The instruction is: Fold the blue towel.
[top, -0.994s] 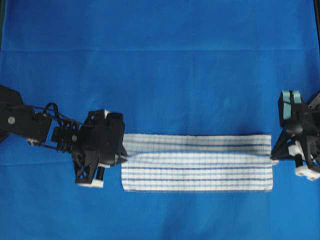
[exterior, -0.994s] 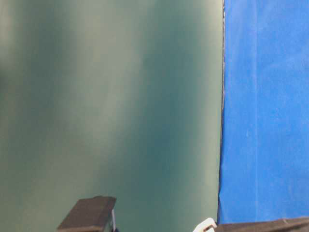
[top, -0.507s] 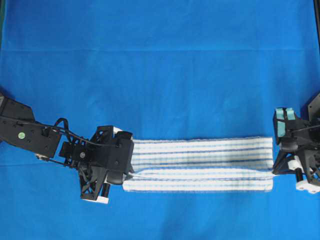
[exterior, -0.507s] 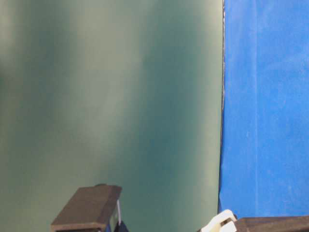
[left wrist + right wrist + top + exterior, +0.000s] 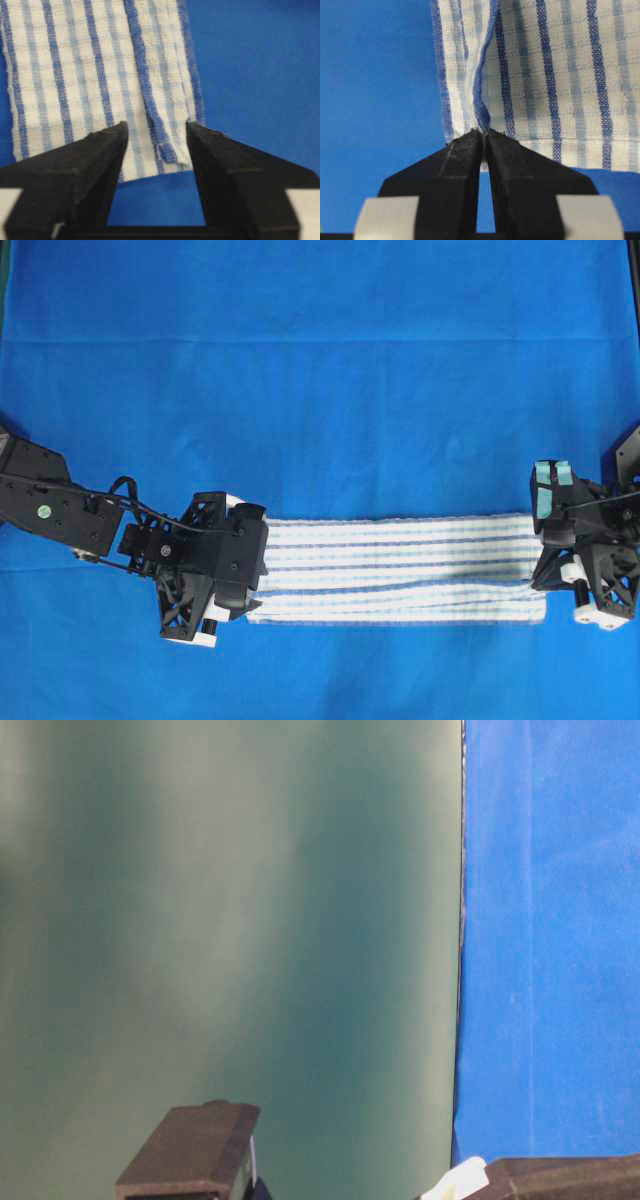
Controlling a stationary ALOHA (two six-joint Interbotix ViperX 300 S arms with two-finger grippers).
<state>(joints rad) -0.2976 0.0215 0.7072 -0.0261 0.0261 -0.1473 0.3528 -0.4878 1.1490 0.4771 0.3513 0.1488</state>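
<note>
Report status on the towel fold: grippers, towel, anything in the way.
Left gripper open astride the hem corner. Right gripper shut on the blue towel. Towel a folded strip. No obstruction seen.

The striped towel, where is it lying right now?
In the overhead view the blue towel lies as a long folded strip low on the solid-blue cloth, between the left gripper and right gripper.

The towel (image 5: 395,570), white with dark- and pale-blue stripes, lies folded into a long narrow band, flat, hemmed edge doubled over along its near side.
</note>
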